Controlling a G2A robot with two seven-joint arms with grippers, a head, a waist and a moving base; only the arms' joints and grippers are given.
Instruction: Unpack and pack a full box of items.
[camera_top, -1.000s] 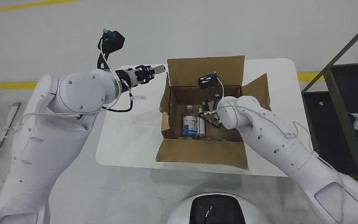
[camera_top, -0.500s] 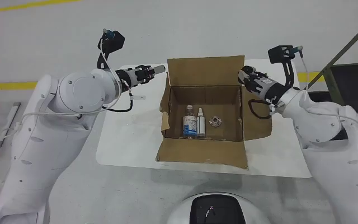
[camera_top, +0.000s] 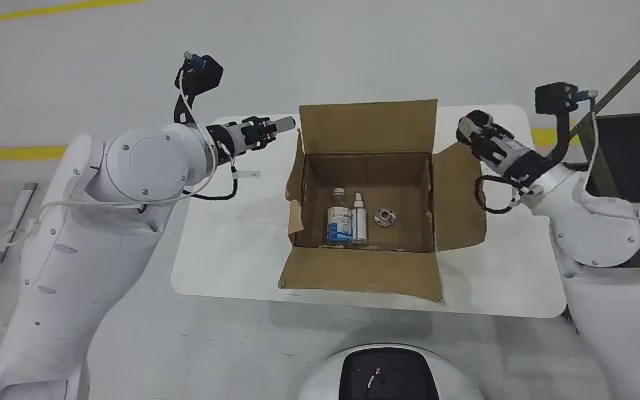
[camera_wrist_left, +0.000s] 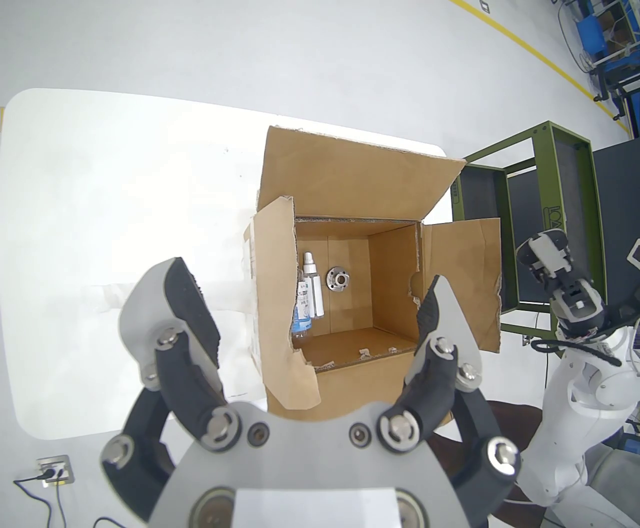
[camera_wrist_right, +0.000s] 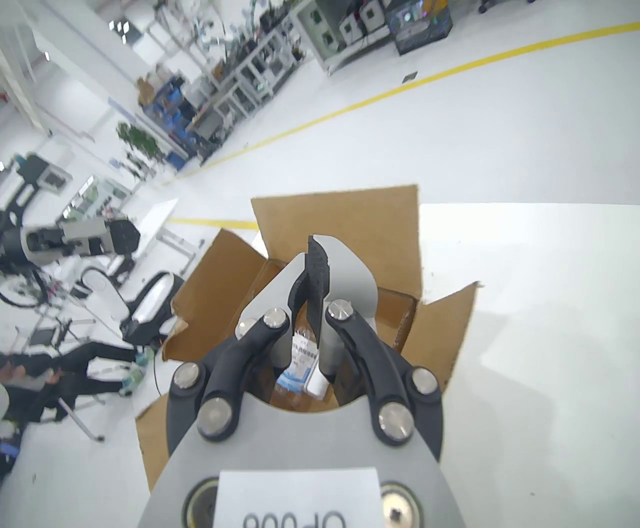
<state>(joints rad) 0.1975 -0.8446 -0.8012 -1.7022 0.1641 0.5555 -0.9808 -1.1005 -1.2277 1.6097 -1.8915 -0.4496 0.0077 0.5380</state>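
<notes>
sitting on the floor of the open cardboard box (camera_top: 360, 272) are three items: a clear bottle (camera_top: 339, 222) with a blue label, a slim white spray bottle (camera_top: 358, 222) touching its side, and a small round metal part (camera_top: 385, 215) just beside them, apart. both bottles look to be lying down, caps toward the far wall.

handling guess:
- the clear bottle is smooth, round plastic, likely part filled, so medium weight and prone to rolling or slipping. pinch across the body near the middle.
- the spray bottle is light and thin. with no gap between it and the other bottle, a finger has to come in from the free side or take it at the neck.
- the metal part is stiff, dense and low to the floor. grab across the rim or the raised hub.
- the box is light card with torn flaps and deep walls, so it may slide if bumped.

left gripper (camera_top: 283, 125) is spread wide and empty, over the far left part of the table (camera_top: 230, 250), outside the box. right gripper (camera_wrist_right: 315, 255) has its pads pressed together with nothing between them, up near the box's right flap.

the table is white and smooth with rounded corners. pale floor with a yellow line (camera_top: 60, 10), green metal frame (camera_top: 600, 150) off the right side.
</notes>
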